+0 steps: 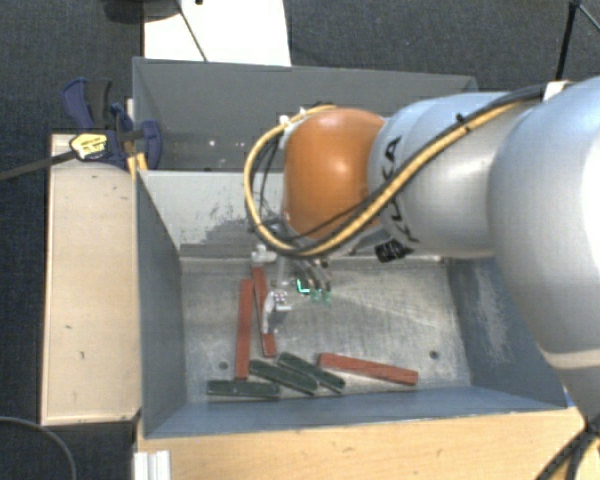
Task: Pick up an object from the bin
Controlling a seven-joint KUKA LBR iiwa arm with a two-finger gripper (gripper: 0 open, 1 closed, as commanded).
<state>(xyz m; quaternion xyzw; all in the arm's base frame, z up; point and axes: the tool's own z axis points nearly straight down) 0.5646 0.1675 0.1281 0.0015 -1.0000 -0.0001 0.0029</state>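
The arm (pixel 500 168) comes in from the right and bends steeply down into the grey metal bin (pixel 165 298). Its orange cover (pixel 330 173) sits above the bin's middle, with looped cables (pixel 265 218) hanging around it. Below the cover, the tool (pixel 277 308) points down to the bin floor, left of centre. I cannot tell whether it is apart or together.

It stands right at the short red-brown bar (pixel 264 318), which lies lengthwise toward the near wall. Contact between them cannot be judged. Just left of it lies a long red-brown bar (pixel 243 333), nearly parallel.

Near the front wall, three dark green bars lie close together: the left one (pixel 242 390), the middle one (pixel 278 373) and the right one (pixel 312 372). Beside them, to the right, a third red-brown bar (pixel 368 370) lies almost crosswise, well apart from the tool.
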